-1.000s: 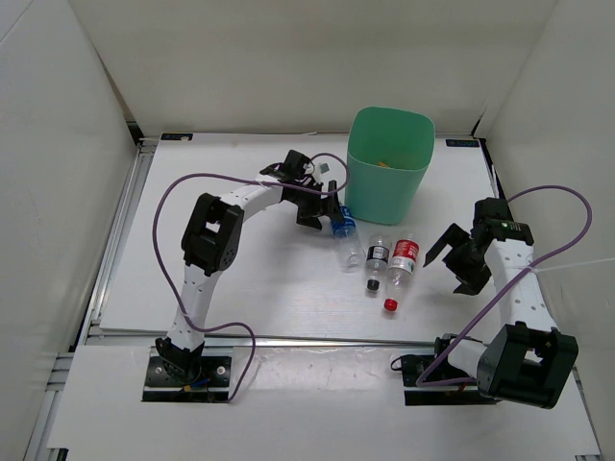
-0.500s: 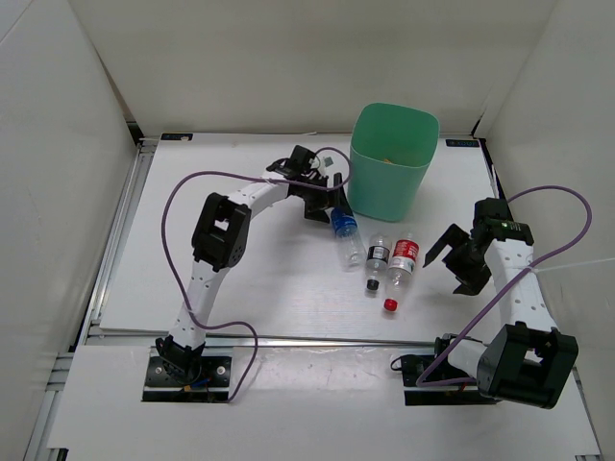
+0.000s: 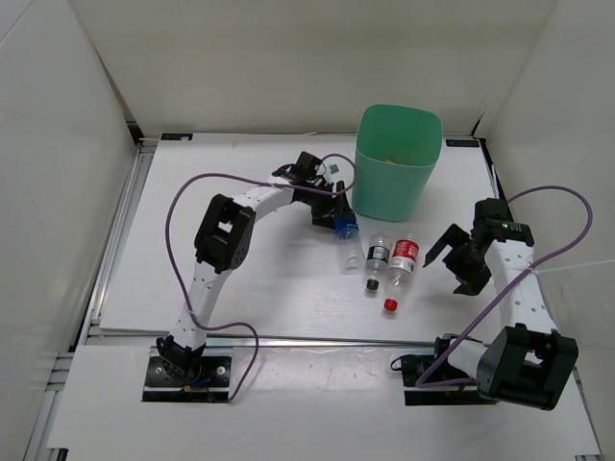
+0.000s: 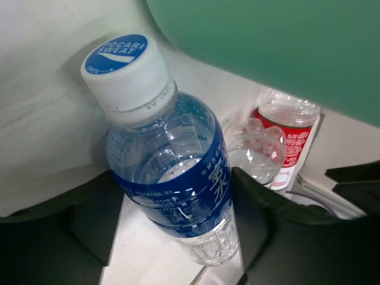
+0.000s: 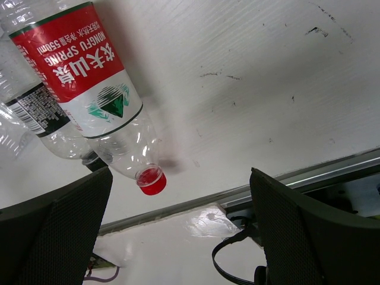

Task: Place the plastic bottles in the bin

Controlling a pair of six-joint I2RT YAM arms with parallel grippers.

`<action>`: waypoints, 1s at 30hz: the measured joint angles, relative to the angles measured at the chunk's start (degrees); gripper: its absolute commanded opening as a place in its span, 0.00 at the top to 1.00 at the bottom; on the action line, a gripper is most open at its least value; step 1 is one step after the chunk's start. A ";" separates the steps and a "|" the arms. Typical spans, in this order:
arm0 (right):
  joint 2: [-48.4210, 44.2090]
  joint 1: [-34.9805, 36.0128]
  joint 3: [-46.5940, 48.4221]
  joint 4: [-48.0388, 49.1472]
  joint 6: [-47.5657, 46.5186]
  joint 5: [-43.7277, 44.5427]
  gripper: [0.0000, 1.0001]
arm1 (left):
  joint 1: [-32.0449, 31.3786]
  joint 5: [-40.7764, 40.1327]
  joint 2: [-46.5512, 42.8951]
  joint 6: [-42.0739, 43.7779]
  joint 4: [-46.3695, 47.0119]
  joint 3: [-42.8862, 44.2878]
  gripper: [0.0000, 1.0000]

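Note:
My left gripper (image 3: 336, 217) is closing on the blue-label bottle (image 3: 345, 230), fingers on both sides of its label (image 4: 178, 184), right beside the mint-green bin (image 3: 384, 192). The bin's wall fills the top of the left wrist view (image 4: 267, 35). The black-label bottle (image 3: 377, 256) and the red-label bottle (image 3: 404, 255) lie side by side on the table, just right of the blue-label bottle. My right gripper (image 3: 447, 267) is open and empty, right of the red-label bottle (image 5: 83, 65). A speck of orange (image 3: 387, 159) shows inside the bin; the amber bottle itself is not clearly seen.
A tiny red cap (image 3: 391, 304) sits on the red-label bottle's neck and also shows in the right wrist view (image 5: 151, 181). White walls enclose the table on three sides. A metal rail (image 3: 288, 338) runs along the near edge.
My left gripper has moved a little right, up to the bin, closing around the blue-label bottle. The bin has shifted slightly right. The right arm has not moved.

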 measured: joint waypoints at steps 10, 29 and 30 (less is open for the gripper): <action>0.00 0.00 0.00 -0.02 0.00 0.02 0.00 | 0.76 4.39 -2.34 -0.09 2.86 -6.51 0.51; 0.33 0.00 0.09 0.09 0.07 2.67 0.00 | 16.57 -3.80 -10.27 3.91 -4.81 2.25 0.59; 0.55 0.00 0.20 0.07 0.07 2.78 0.00 | 16.61 -3.89 -10.27 3.67 -5.09 4.92 0.59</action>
